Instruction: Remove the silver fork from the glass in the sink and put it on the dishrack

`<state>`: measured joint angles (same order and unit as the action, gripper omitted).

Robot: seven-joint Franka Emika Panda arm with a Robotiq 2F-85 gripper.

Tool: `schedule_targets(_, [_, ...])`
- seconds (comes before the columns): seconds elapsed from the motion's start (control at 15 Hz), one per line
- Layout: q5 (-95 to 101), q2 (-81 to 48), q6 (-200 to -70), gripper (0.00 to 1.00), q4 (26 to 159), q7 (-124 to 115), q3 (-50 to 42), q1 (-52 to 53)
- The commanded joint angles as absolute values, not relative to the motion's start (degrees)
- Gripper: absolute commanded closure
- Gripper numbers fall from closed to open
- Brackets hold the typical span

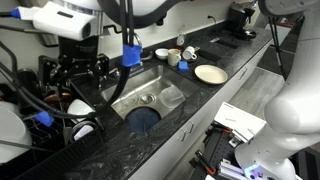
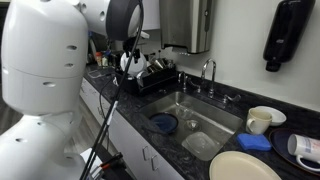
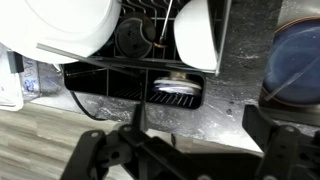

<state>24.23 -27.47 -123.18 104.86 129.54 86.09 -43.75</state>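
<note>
My gripper (image 3: 195,138) is open, its fingers spread wide with nothing between them. It hangs over the counter strip beside the black wire dishrack (image 3: 110,82), which holds white dishes. In both exterior views the gripper (image 1: 86,68) (image 2: 136,63) is above the dishrack (image 1: 58,90) (image 2: 158,76), away from the sink (image 1: 160,78) (image 2: 205,112). The clear glass (image 1: 173,97) (image 2: 200,146) lies in the basin next to a round dark-blue dish (image 1: 145,118) (image 2: 163,123). A thin silver rod (image 3: 169,22) leans among the dishes in the rack; I cannot tell whether it is the fork.
A curved faucet (image 2: 209,72) stands behind the basin. A cream plate (image 1: 210,73) (image 2: 243,166), mugs (image 1: 174,56) (image 2: 262,120) and a blue sponge (image 2: 255,142) sit on the black counter. Cables hang near the rack.
</note>
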Motion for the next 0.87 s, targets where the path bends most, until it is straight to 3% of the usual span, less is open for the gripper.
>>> schedule_targets(0.0, [23.6,-26.4,-118.0,0.00,104.3,132.5,90.3,-50.9])
schedule_targets(0.6, [24.1,-27.4,-112.6,0.00,108.5,139.4,104.2,-76.1])
schedule_targets(0.8, [26.6,-33.8,-112.8,0.00,112.8,142.7,110.6,-84.6])
